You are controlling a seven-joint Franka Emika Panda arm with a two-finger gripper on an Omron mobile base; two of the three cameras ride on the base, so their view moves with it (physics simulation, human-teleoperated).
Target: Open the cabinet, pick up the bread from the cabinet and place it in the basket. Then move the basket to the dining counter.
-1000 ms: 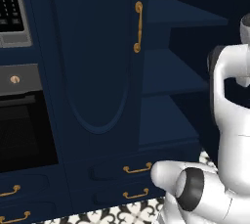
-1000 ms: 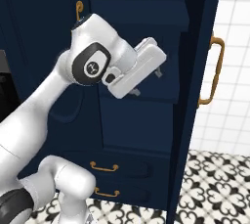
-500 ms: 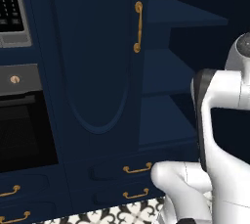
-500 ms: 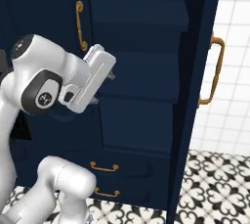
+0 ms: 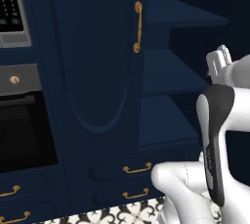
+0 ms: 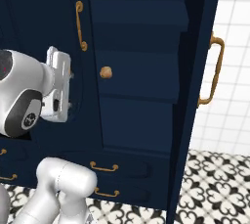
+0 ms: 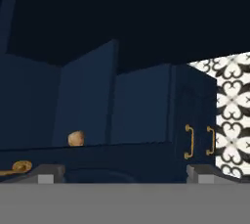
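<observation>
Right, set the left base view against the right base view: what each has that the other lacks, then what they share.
Left base view: a black oven and a keypad panel left of the cabinet.
Right base view: the bread on a shelf, the cabinet's open right door with its brass handle, a white tiled wall.
Both: the closed left door, navy shelves, drawers with brass pulls, patterned floor, the white arm.
</observation>
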